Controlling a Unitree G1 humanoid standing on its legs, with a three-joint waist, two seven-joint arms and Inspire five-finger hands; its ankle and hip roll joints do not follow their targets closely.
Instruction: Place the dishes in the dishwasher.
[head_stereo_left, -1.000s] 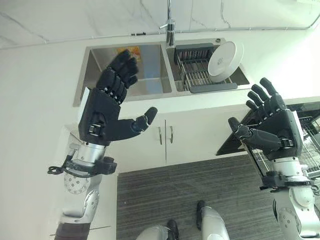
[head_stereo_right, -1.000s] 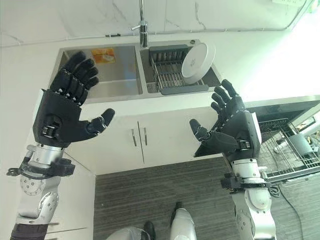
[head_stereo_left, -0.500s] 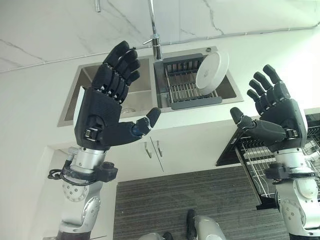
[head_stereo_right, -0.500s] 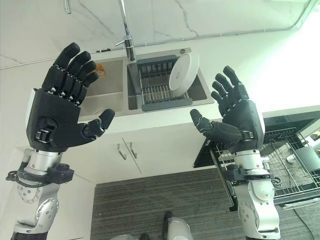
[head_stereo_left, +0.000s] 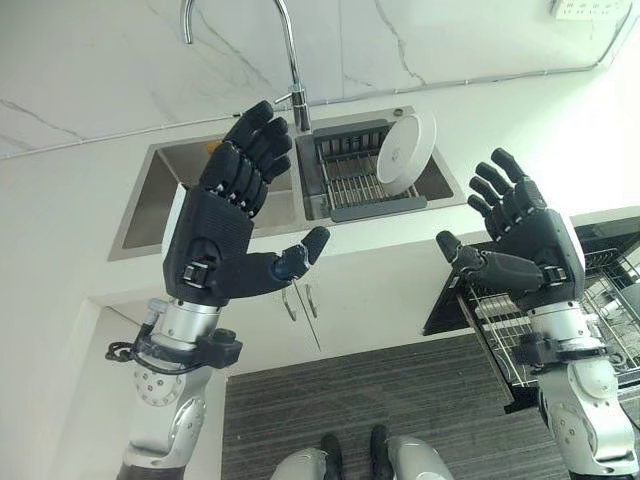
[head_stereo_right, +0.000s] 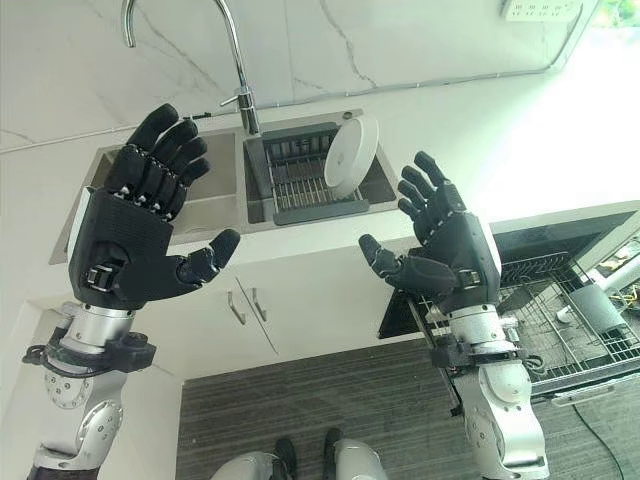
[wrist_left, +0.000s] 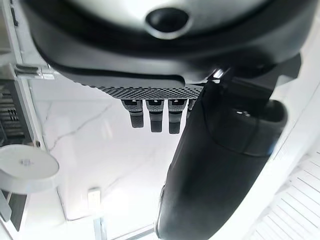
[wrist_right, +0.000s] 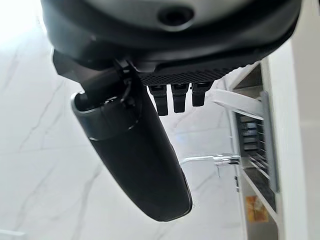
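Nothing loaded yet, by the look of it: the white plate leans upright in the drying rack inside the sink, and the dishwasher rack waits pulled out, no dishes visible in it. Left hand and right hand both raised, fingers spread, holding nothing, well short of the plate.

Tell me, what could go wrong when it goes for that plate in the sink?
The plate leans upright on a rack in the sink, so a clumsy touch might tip it. The faucet arches close by, and the left hand could knock it. The dishwasher rack sticks out near the right hand, which may bump it.
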